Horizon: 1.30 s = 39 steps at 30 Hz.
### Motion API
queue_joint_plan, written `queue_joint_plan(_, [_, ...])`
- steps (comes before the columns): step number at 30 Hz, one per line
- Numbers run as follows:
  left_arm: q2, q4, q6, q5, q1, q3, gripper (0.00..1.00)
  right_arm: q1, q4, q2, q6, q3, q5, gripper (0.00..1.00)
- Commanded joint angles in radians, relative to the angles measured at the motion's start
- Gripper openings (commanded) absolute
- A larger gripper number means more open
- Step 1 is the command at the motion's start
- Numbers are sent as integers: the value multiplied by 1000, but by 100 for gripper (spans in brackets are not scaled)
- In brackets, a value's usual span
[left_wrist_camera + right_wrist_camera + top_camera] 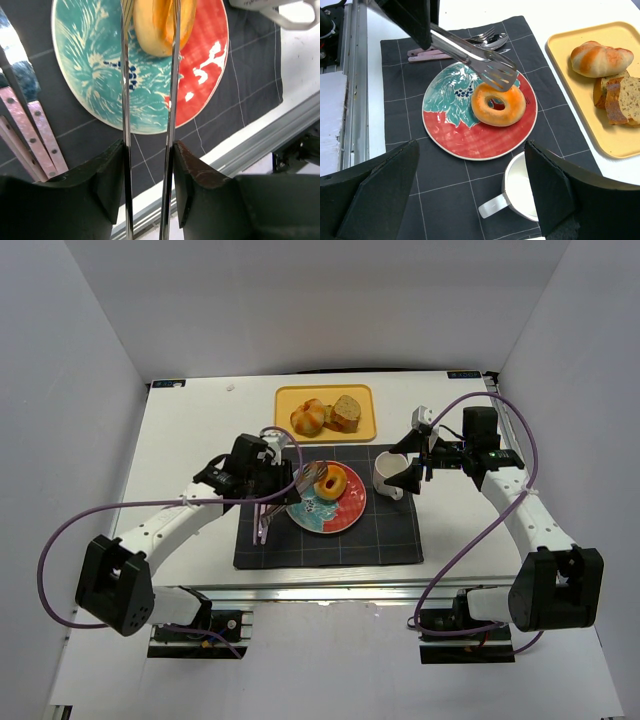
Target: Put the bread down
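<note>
A ring-shaped orange bread (331, 482) (498, 104) (162, 25) lies flat on the red and teal plate (340, 512) (470, 137) (95, 60). My left gripper (258, 478) (148, 150) is partly open around metal tongs (290, 490) (470, 52) (125, 100). The tong arms stand apart, one on each side of the bread's far edge. Whether they touch it I cannot tell. My right gripper (405, 478) (471, 145) hangs open above the white mug (388, 472) (522, 187), holding nothing.
The plate and mug sit on a dark checked placemat (380, 535). Pink-handled cutlery (262, 525) (470, 42) lies left of the plate. A yellow tray (325, 397) (560, 75) at the back holds a bread roll (308, 418) and a slice (347, 413).
</note>
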Motion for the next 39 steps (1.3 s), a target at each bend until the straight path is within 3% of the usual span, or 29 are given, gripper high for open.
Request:
queue_joint_plan(1, [-33, 1, 24, -41, -3, 68, 51, -6, -9, -19, -9, 28, -13, 89])
queue_joint_plan(9, [37, -52, 79, -138, 0, 211, 52, -6, -8, -15, -11, 28, -16, 89])
queue_joint_plan(15, [153, -27, 97, -126, 5, 337, 51, -6, 6, -15, -5, 17, -20, 89])
queue_joint_plan(23, [509, -82, 39, -202, 26, 756, 50, -6, 21, -21, 5, 5, -27, 90])
queue_joint_plan(29, [681, -126, -27, -221, 46, 1002, 51, -4, 44, -26, 20, -9, -35, 90])
queue_joint_plan(33, [772, -129, -77, -190, 65, 1081, 52, -4, 50, -29, 22, -21, -36, 89])
queue_joint_plan(39, [796, -88, -140, -127, 78, 1075, 52, -6, 58, -27, 25, -32, -39, 90])
